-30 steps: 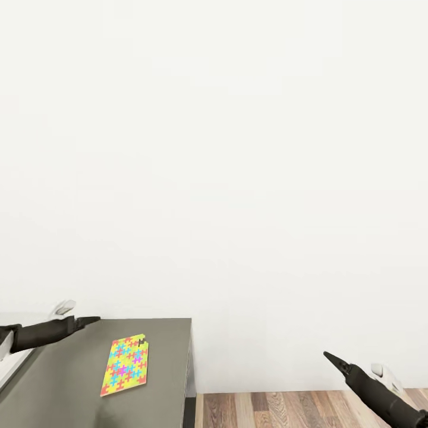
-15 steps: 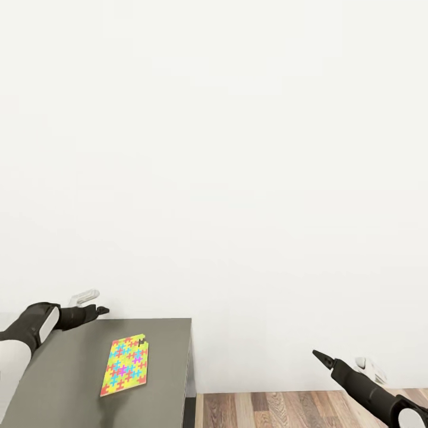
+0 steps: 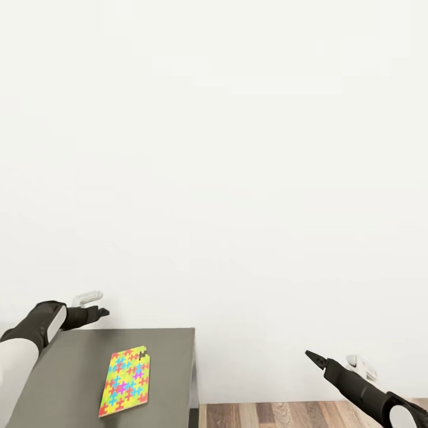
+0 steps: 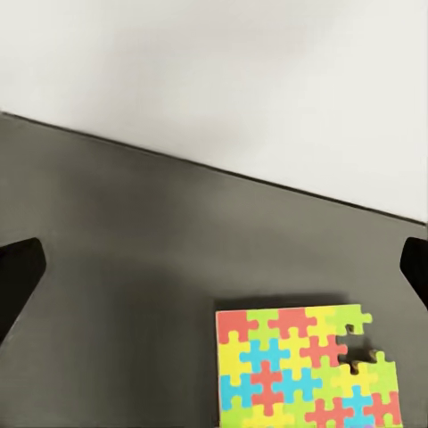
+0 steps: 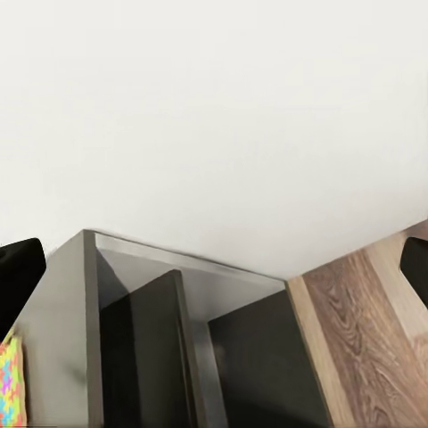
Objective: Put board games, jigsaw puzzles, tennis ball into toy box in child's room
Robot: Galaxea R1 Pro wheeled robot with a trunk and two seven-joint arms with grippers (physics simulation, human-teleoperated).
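Dark grey is the surface under the one toy in sight: a puzzle [image 3: 125, 381] lying flat on a low dark-topped unit [image 3: 172, 356] against the white wall, toward the unit's back, well in from its right edge. Over the last second the left gripper [image 3: 102, 311] has lifted from low over the unit's left part to hang above its back edge, beside the wall and well short of the puzzle. The right gripper [image 3: 310, 355] has crept up and inward over the plank floor [image 3: 267, 415], clear of the unit. The whole scene has also slid slightly down the head view, so the camera has shifted too. My reading is that the left arm is being lined up for a reach at the puzzle, with no contact yet, and the toy box is not before the robot, so a carry would follow any grasp. In the left wrist view both finger tips [image 4: 18, 276] sit at opposite margins, so its jaws stand wide with nothing between them. The right wrist view shows the same wide spread, also holding nothing. The puzzle's long axis runs from the robot toward the wall, leaning a little right at the far end. Its notched corner, where a piece is missing, points toward the wall.
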